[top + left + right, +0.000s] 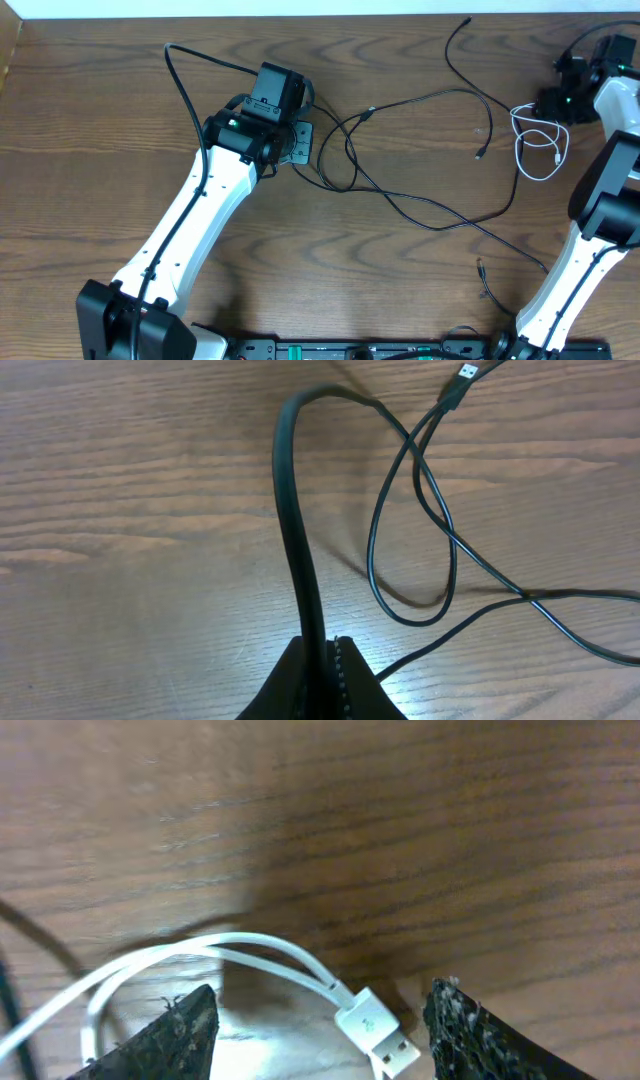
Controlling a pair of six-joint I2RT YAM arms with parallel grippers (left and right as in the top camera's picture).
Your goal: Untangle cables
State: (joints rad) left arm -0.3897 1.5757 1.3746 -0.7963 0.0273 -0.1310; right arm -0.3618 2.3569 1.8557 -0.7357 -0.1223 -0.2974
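Observation:
Long black cables (400,207) lie tangled across the middle of the table, with a loop near my left gripper (298,143). In the left wrist view my left gripper (325,660) is shut on a black cable (292,510) that rises from the jaws and bends over to the looped strands (375,550); a black USB plug (465,372) lies at the top. A white cable (535,130) is coiled at the right. My right gripper (320,1020) is open, low over the table, with the white cable's USB plug (375,1030) between its fingers, not pinched.
Another thin black cable (487,118) runs down from the far right of the table, and a short black cord (484,280) lies near the right arm's base. A thicker black wire (185,90) runs along the left arm. The table top is brown wood.

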